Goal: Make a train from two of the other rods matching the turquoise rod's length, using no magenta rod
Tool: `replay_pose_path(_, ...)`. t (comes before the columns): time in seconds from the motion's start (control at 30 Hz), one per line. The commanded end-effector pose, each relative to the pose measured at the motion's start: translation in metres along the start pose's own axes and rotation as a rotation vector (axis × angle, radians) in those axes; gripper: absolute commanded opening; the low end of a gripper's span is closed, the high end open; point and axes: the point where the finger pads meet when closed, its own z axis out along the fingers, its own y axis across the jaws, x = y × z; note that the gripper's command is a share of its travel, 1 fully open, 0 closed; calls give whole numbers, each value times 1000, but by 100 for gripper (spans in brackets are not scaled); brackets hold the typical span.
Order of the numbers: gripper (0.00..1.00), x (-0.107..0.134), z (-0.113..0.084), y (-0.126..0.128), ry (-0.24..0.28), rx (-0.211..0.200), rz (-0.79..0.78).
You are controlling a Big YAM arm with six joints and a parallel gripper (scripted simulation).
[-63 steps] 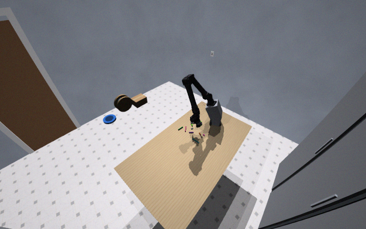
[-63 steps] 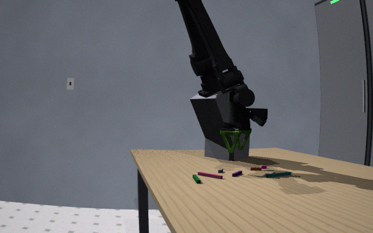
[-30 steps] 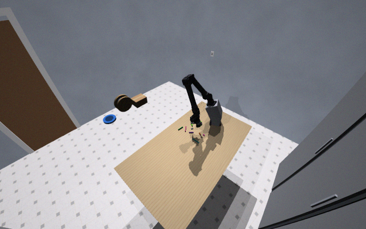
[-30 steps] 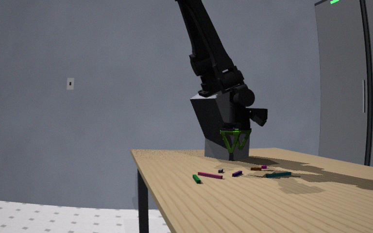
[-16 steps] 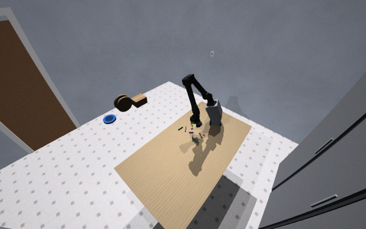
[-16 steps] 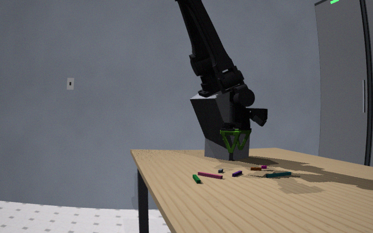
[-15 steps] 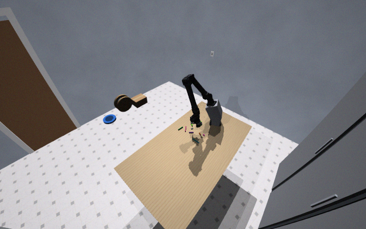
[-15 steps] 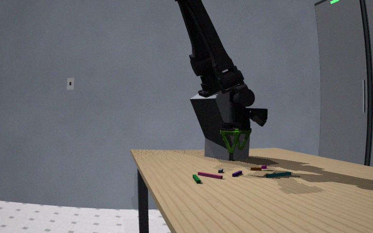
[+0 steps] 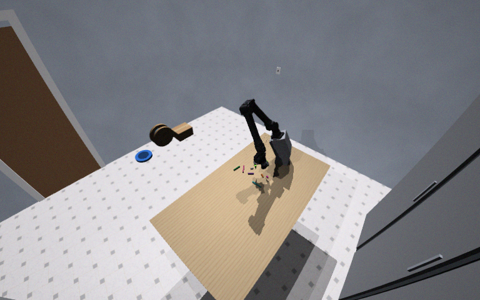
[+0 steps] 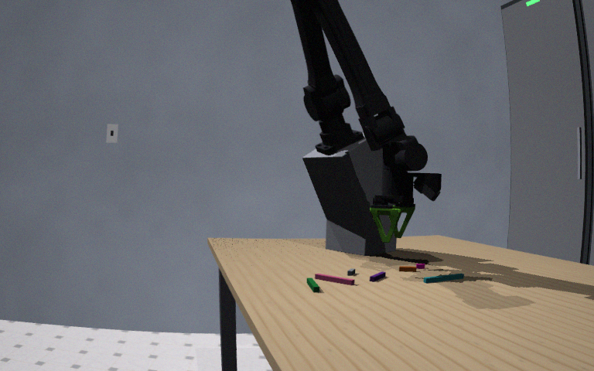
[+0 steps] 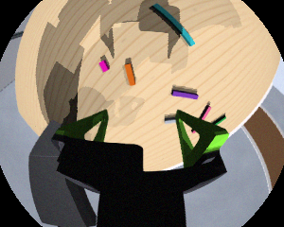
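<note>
Rods on wooden table (image 9: 212, 230) (image 10: 383, 331) (image 11: 147, 43), grey walls (image 9: 198, 55) (image 10: 175, 91)

A wooden table (image 9: 212, 222) (image 10: 429, 321) (image 11: 256, 52) carries seemingly 7 small rods, spread apart.

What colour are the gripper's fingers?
Green, on the black gripper. The wrist view shows it best.

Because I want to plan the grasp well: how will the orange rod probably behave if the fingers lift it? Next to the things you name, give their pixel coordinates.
The orange rod (image 9: 262, 175) (image 10: 407, 268) (image 11: 130, 75) looks solid and straight, so probably stiff. Being short and slim, it is likely light. Its flat sides suggest it would slide rather than roll.
</note>
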Motion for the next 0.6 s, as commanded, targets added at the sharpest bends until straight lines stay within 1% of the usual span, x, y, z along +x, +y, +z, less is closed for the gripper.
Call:
replay_pose_path(0.0,100,1,-4,-13,-9,18,57)
replay_pose_path(0.13,100,-4,-6,-9,-17,20,38)
replay_pose_path(0.57,100,-4,-6,-9,-17,20,35)
